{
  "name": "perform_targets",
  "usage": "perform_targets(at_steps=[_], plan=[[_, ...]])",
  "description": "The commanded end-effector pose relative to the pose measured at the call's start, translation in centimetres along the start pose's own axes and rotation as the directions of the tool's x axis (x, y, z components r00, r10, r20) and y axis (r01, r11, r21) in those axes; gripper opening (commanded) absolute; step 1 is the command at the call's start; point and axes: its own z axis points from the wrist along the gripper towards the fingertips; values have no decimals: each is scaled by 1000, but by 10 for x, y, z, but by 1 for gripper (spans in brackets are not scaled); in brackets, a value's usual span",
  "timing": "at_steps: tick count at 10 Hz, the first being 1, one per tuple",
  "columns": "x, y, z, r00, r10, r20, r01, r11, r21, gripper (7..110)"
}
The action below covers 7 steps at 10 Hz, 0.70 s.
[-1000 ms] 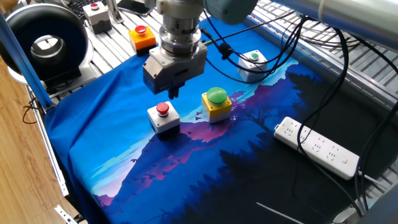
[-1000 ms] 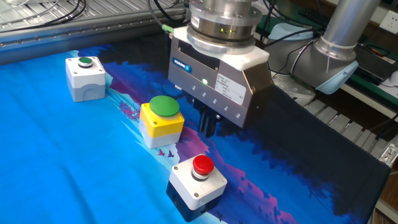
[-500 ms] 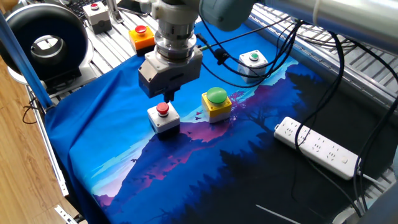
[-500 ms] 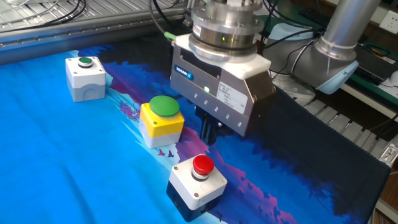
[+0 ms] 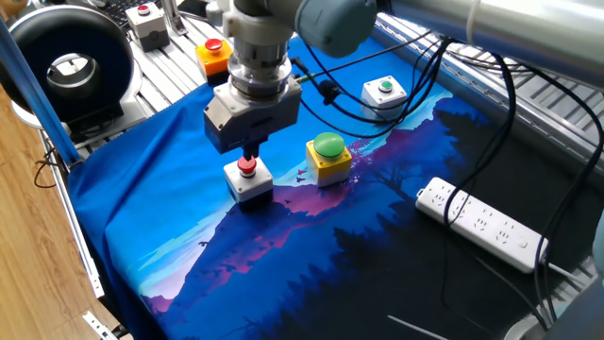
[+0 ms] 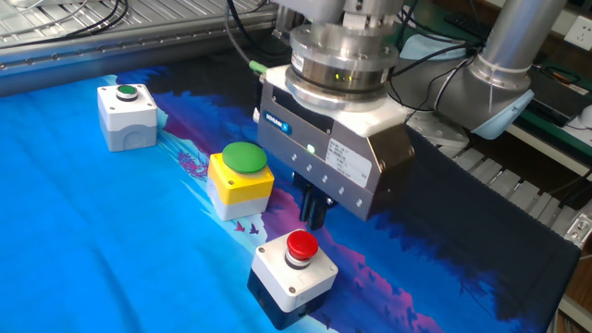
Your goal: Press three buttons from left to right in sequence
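The white box with a small red button (image 5: pixel 247 176) stands at the left on the blue cloth, also in the other fixed view (image 6: pixel 294 269). The yellow box with the green dome button (image 5: pixel 327 155) (image 6: pixel 240 176) is in the middle. The grey-white box with a small green button (image 5: pixel 384 92) (image 6: pixel 127 113) is at the far end. My gripper (image 5: pixel 249 157) (image 6: pixel 314 220) hangs over the white box, its tips just above and slightly behind the red button. The dark fingers (image 6: pixel 313 205) are pressed together with no gap and hold nothing.
An orange box with a red button (image 5: pixel 215 54) and a grey box with a small red button (image 5: pixel 146 21) stand off the cloth at the back left. A white power strip (image 5: pixel 481 225) lies at the right. Black cables hang from the arm.
My gripper has moved left and down a little, closer to the white box's red button. The boxes have not moved.
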Motion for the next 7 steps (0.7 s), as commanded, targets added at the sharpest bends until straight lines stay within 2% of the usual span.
perform_targets(at_steps=[1,7], plan=[[-3,3,5,1000,1,15,-1,1000,-18,7],[-3,0,13,1000,-4,25,5,1000,-28,7]])
